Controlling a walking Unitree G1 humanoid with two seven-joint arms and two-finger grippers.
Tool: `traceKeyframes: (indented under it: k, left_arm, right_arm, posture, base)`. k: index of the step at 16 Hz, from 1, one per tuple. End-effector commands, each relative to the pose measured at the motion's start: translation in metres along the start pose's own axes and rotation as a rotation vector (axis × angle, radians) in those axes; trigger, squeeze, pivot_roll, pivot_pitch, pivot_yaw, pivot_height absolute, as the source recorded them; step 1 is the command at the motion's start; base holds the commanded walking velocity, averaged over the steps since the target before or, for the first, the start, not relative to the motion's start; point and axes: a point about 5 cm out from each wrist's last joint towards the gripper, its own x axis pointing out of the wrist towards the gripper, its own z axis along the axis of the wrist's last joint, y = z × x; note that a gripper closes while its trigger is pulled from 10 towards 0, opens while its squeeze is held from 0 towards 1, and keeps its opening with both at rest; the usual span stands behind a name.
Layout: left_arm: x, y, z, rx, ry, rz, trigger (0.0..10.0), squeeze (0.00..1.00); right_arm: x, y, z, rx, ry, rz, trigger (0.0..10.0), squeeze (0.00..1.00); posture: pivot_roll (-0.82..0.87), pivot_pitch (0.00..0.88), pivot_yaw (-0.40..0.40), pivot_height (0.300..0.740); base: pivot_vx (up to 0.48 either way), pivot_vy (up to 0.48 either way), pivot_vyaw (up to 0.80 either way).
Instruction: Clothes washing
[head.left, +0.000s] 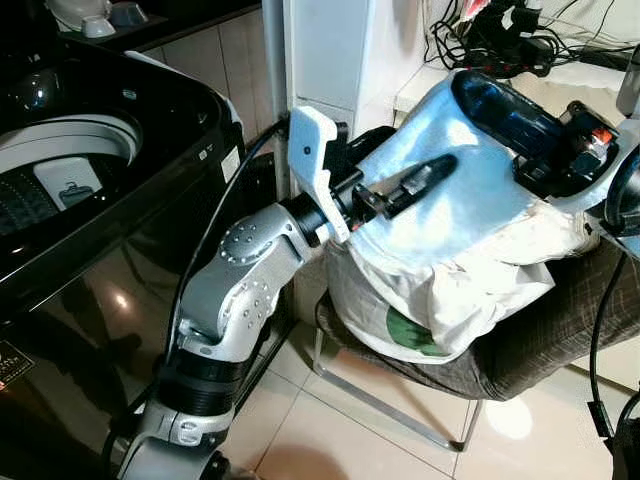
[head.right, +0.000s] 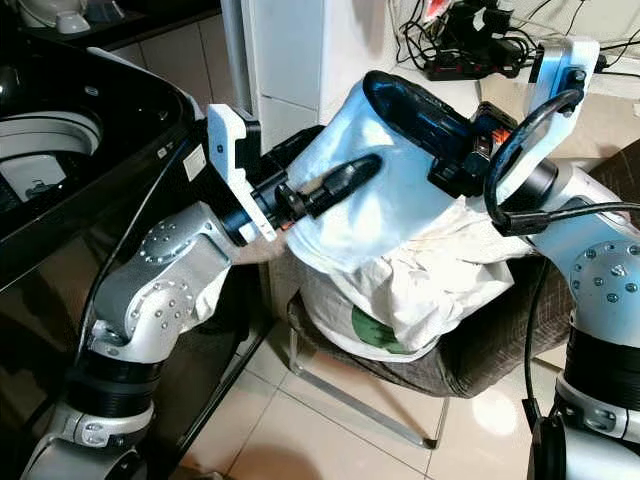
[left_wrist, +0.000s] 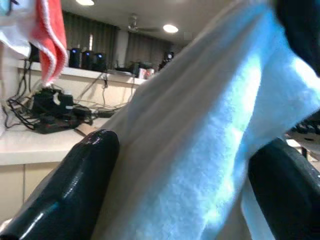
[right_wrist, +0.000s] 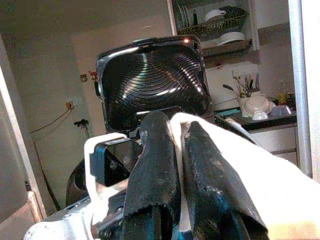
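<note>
- My left gripper (head.right: 335, 180) has the light-blue towel (head.right: 380, 205) running between its two black fingers (left_wrist: 75, 195); from the wrist they look spread with cloth filling the gap, so I judge this a loose hold, not a firm pinch.
- My right gripper (right_wrist: 177, 165) is clamped on an edge of the same towel; both fingers are pressed together with white cloth squeezed between them.
- The towel is stretched between my two grippers, lifted above the chair (head.left: 400, 400), at about 1 o'clock in the head view.
- Risk: the left hold is slack. If I swing toward the washer, the towel can slide out and hang from the right side alone.
- Risk: the lower hem rests on the white laundry pile (head.left: 470, 290). Pulling may drag other pieces off the chair onto the floor tiles.
- Risk: my left elbow sits close to the washer's black front; a wide swing could hit it.
- Risk: cables (head.left: 600, 330) hang by my right arm at 3 o'clock, so snagging is possible.
- Washing machine (head.left: 120, 190) at 9–10 o'clock: lid up, drum (head.left: 60, 170) open. I can't tell if any clothes are inside.
- Chair holds the remaining pile: white fabric with a green patch (head.left: 410, 335), with the chair's dark checked seat underneath.
</note>
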Motion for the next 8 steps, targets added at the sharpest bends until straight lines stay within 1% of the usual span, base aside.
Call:
traceKeyframes:
  k: [1,3,4,6,8]
  left_arm:
    - [0.0028,0.0019,0.0063,0.014,-0.022,0.004,0.0,0.00]
    - [0.0017,0.0022,0.0057,0.014,-0.019,0.009,0.0,0.00]
    - [0.0018,0.0032,0.0039,0.000,-0.009,0.037,0.0,0.00]
    - [0.0021,0.0066,0.0052,0.000,-0.006,0.078,0.0,0.00]
    - [0.0027,0.0072,0.0067,0.031,-0.002,0.070,0.0,0.00]
  right_arm:
    - [-0.0025,0.0046,0.0047,-0.019,-0.004,0.011,0.0,0.00]
    - [-0.0020,0.0045,0.0032,-0.017,-0.001,0.008,0.0,0.00]
    - [-0.0009,0.0042,0.0018,-0.017,0.003,0.006,0.0,0.00]
    - [-0.0006,0.0041,0.0013,-0.016,0.006,0.006,0.0,0.00]
    - [-0.0007,0.0040,0.0009,-0.015,0.008,0.004,0.0,0.00]
  posture:
    - [-0.08,0.000,-0.021,0.740]
    - [-0.08,0.000,-0.021,0.740]
    - [-0.08,0.000,-0.022,0.740]
    - [-0.08,0.000,-0.022,0.740]
    - [-0.08,0.000,-0.023,0.740]
  base:
    - [0.000,0.000,0.00]
    - [0.000,0.000,0.00]
    - [0.000,0.000,0.00]
    - [0.000,0.000,0.00]
    - [0.000,0.000,0.00]
